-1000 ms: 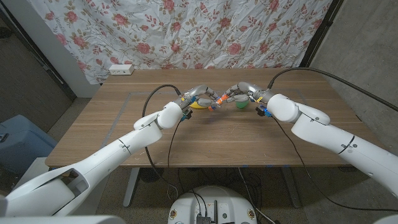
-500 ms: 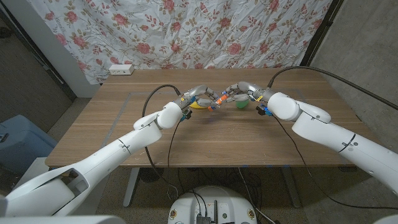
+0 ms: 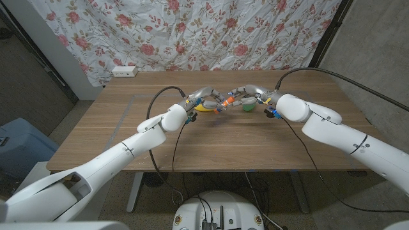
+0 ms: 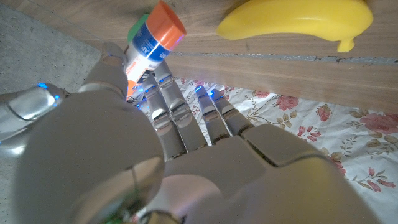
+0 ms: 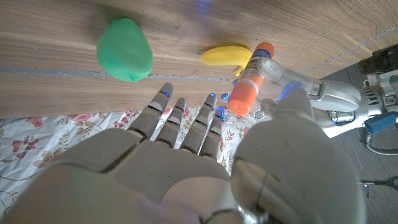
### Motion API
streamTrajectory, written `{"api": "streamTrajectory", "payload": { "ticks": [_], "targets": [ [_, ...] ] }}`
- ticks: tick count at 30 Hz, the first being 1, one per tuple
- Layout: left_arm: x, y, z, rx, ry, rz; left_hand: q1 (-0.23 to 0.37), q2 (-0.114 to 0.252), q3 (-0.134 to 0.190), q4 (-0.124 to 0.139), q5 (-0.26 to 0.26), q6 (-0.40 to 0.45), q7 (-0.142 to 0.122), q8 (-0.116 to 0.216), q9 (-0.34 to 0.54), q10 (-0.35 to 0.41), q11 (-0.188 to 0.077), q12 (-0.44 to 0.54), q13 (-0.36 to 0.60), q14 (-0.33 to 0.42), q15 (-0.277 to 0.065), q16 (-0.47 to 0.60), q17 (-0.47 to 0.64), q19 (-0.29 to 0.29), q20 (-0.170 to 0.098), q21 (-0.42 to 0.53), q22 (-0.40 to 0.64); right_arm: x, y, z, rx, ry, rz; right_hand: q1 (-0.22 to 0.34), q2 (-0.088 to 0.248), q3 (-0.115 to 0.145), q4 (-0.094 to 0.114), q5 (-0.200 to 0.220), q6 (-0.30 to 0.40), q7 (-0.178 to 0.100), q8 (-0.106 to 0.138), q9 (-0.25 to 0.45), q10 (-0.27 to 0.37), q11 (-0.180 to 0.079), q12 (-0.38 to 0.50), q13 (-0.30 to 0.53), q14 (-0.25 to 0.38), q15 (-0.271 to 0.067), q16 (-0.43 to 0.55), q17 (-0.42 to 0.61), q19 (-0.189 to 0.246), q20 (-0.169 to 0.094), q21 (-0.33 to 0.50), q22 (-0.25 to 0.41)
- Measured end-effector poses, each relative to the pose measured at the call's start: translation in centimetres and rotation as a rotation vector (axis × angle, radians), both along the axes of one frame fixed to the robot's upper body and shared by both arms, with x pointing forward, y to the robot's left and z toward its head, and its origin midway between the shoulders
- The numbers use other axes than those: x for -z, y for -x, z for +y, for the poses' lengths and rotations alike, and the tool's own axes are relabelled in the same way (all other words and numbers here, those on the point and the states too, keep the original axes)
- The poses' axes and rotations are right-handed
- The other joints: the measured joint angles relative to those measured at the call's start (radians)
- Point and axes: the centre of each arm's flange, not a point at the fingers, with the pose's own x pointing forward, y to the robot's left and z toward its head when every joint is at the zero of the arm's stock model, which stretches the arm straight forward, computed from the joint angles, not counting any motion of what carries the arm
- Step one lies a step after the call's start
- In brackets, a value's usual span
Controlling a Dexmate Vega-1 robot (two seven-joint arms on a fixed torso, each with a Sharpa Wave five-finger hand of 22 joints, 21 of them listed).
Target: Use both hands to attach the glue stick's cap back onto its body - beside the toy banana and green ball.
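Head view: my left hand (image 3: 206, 99) and right hand (image 3: 246, 96) meet fingertip to fingertip over the far middle of the wooden table (image 3: 128, 140), the glue stick (image 3: 225, 102) bridging them; over the last second my right hand has stayed in place and its grip has opened wider. Just behind lie the toy banana (image 3: 204, 108) and green ball (image 3: 248, 107). Left wrist view: my fingers pinch the stick's white labelled body (image 4: 138, 53), orange end pointing away, banana beyond. Right wrist view: my thumb and fingers are parted near the orange cap (image 5: 244, 94), the left hand gripping the far end, ball and banana beside.
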Motion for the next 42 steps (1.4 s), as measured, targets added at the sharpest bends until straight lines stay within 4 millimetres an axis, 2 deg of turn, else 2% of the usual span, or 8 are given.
{"api": "streamTrajectory", "payload": {
  "ticks": [8,15,23,27,28,32,35,42],
  "targets": [
    [-0.1,0.0,-0.1,0.004,-0.009,0.001,0.0,0.0,0.001,0.001,0.0,0.0,0.0,0.0,0.0,0.0,0.0,0.0,0.0,0.0,0.0,0.0,0.0,0.0,0.0,0.0,0.0,-0.2,-0.1,-0.4,-0.014,0.007,0.01,-0.032,0.002,-0.027,0.014,0.008,-0.055,0.001,-0.007,0.0,-0.085,0.002,0.0,0.0,-0.041,0.003,-0.012,0.0,-0.025,0.008,0.0,0.0],
    [-0.1,0.1,0.0,0.003,-0.015,0.0,0.0,0.0,-0.002,0.003,0.0,0.0,0.0,0.0,0.0,0.001,-0.001,0.0,0.001,0.0,0.0,0.0,0.0,0.0,0.0,0.0,0.0,-0.3,-0.2,-0.8,-0.024,0.004,0.012,-0.094,-0.007,-0.056,0.041,0.015,-0.114,0.015,-0.007,-0.005,-0.152,0.015,0.0,0.0,-0.099,0.035,-0.025,0.0,-0.062,0.025,0.0,0.0],
    [-0.1,0.2,0.4,-0.003,-0.016,-0.001,0.0,0.0,-0.002,0.003,0.0,0.0,0.0,0.0,0.0,0.001,-0.001,-0.001,0.001,0.0,0.0,0.0,0.0,0.0,0.0,0.0,0.0,0.1,-0.3,-1.3,-0.035,-0.012,0.02,-0.131,0.006,-0.075,0.056,0.023,-0.137,0.037,-0.007,-0.005,-0.184,0.034,0.0,0.0,-0.142,0.053,-0.028,0.0,-0.097,0.044,-0.007,0.0],
    [-0.2,0.2,0.7,-0.008,-0.015,-0.003,0.0,0.0,-0.002,0.003,0.0,0.0,0.0,0.0,0.0,-0.003,-0.005,-0.001,0.001,0.0,0.0,0.0,0.0,0.0,0.0,0.0,0.0,0.1,-0.2,-1.3,-0.049,-0.037,0.011,-0.152,0.007,-0.082,0.069,0.023,-0.143,0.032,-0.007,-0.005,-0.2,0.042,0.0,0.0,-0.158,0.058,-0.032,0.003,-0.116,0.042,-0.011,0.0],
    [-0.2,0.2,0.8,-0.009,-0.014,-0.003,0.001,-0.001,-0.002,0.003,0.0,0.0,0.0,0.0,0.0,-0.004,-0.007,-0.001,0.001,0.0,0.0,0.0,0.0,0.0,0.0,0.0,0.0,0.2,-0.2,-1.4,-0.051,-0.046,0.009,-0.165,0.019,-0.082,0.069,0.023,-0.146,0.035,-0.007,-0.005,-0.202,0.045,0.0,0.0,-0.161,0.062,-0.032,0.003,-0.121,0.042,-0.011,0.0],
    [-0.2,0.2,0.9,-0.011,-0.011,-0.007,0.001,-0.001,-0.002,0.003,0.0,0.0,0.0,0.0,0.0,-0.004,-0.007,-0.002,0.001,0.0,0.0,0.0,0.0,0.0,0.0,0.0,0.0,0.3,-0.1,-1.5,-0.061,-0.075,-0.002,-0.218,0.048,-0.088,0.105,0.023,-0.161,0.05,-0.007,-0.002,-0.215,0.053,0.0,0.0,-0.181,0.057,-0.032,0.005,-0.155,0.034,-0.011,0.0],
    [-0.3,0.1,1.2,-0.012,-0.007,-0.01,0.001,-0.001,-0.002,0.004,-0.001,0.0,0.0,0.0,0.0,-0.004,-0.007,-0.002,0.0,0.0,0.0,0.0,0.0,0.0,0.0,0.0,0.0,0.6,-0.1,-1.7,-0.067,-0.102,-0.013,-0.238,0.068,-0.096,0.121,0.017,-0.168,0.057,-0.007,-0.004,-0.221,0.056,0.0,0.0,-0.201,0.056,-0.032,0.008,-0.172,0.026,-0.011,0.0],
    [-0.3,0.1,1.4,-0.013,0.002,-0.016,0.002,-0.002,-0.002,0.004,0.001,0.0,0.0,0.0,0.0,-0.004,-0.007,0.0,0.0,0.0,0.0,0.0,0.0,0.0,0.0,0.0,0.0,1.2,0.1,-2.0,-0.066,-0.138,-0.018,-0.292,0.081,-0.104,0.146,0.007,-0.185,0.074,-0.007,-0.005,-0.238,0.051,0.0,-0.005,-0.214,0.05,-0.032,0.007,-0.196,0.028,-0.011,0.0]
  ]
}}
